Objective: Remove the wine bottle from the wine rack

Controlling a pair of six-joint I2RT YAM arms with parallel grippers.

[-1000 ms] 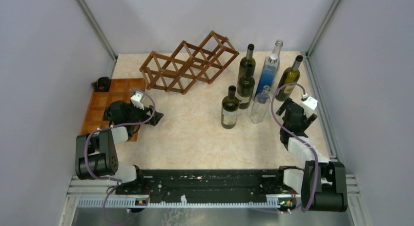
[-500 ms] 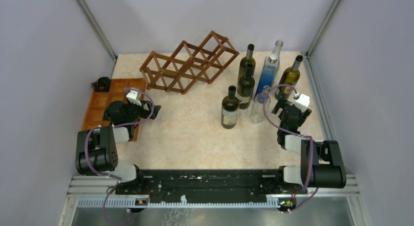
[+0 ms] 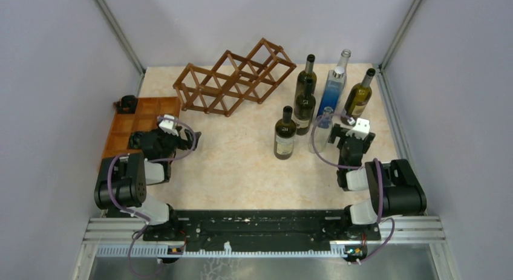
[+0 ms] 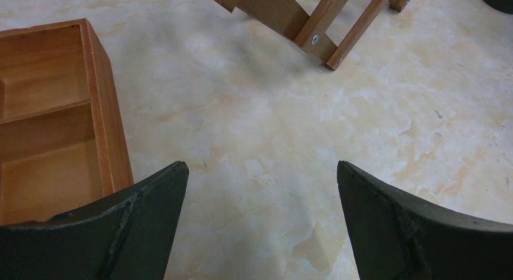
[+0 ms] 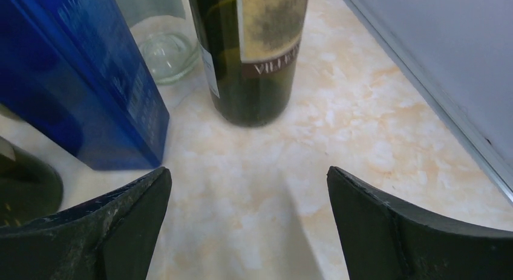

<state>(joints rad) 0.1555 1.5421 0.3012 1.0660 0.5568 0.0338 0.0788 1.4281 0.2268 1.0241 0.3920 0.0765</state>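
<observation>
The wine rack (image 3: 233, 78) at the back looks empty, bottles (image 3: 304, 104) crowded to its right, so the right gripper (image 5: 248, 171), wide open like the left gripper (image 4: 261, 165) (both hold nothing), could topple the green bottle (image 5: 254, 50) just ahead.

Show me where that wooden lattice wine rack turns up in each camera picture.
Top external: the wine rack sits at the top centre of the picture.
Left wrist: only its end sticks show, poking in along the top edge.
Right wrist: not in it.
Shared landmark: the marbled tabletop, in all three.
</observation>
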